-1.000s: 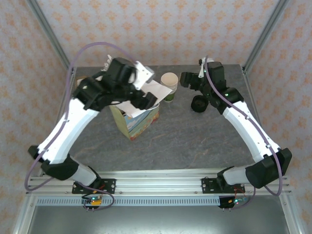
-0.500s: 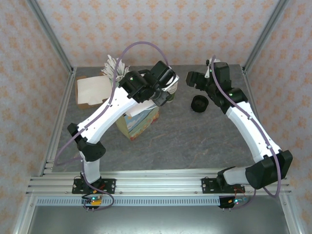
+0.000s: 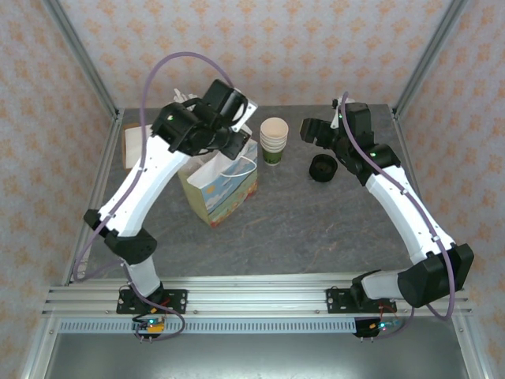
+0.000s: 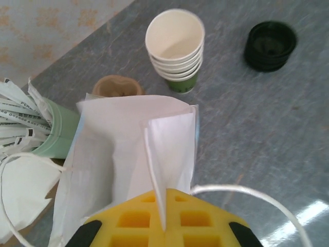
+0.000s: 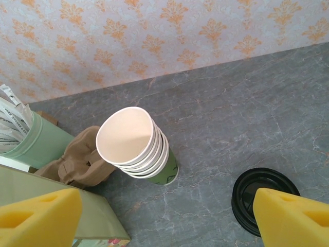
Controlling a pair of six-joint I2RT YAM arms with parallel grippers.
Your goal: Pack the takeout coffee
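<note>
**Packing station, viewed from above and from both wrists.** The left end effector (image 4: 164,222) is closed on a thin white fold at the mouth of the bag (image 3: 223,192). Its yellow pads are pressed together with only the paper between them. The bag stands upright on the surface (image 3: 316,233), and a cord handle (image 4: 257,198) loops beside the pads.

The right end effector (image 5: 165,218) hangs wide and empty above the cup stack (image 5: 134,146) and the lids (image 5: 252,198). These two sit near each other but apart, close to the bag's far corner. A brown card piece (image 5: 77,162) and a green holder (image 4: 57,128) of white sachets lie beside the bag.

The coffee's place cannot be told, because the bag's folded mouth hides its inside.

**Handling, by judgement.** A lidded paper cup is light when empty, and top-heavy and liable to spill when full. Its thin wall dents under a hard squeeze, and the press-fit lid may pop off if the rim is deformed. The smooth, tapered wall favours a hold across the upper body, just under the lid's rim. There the rolled edge stiffens the paper and checks downward slip. The cup should be kept upright, gripped gently, and lowered straight into the bag.
</note>
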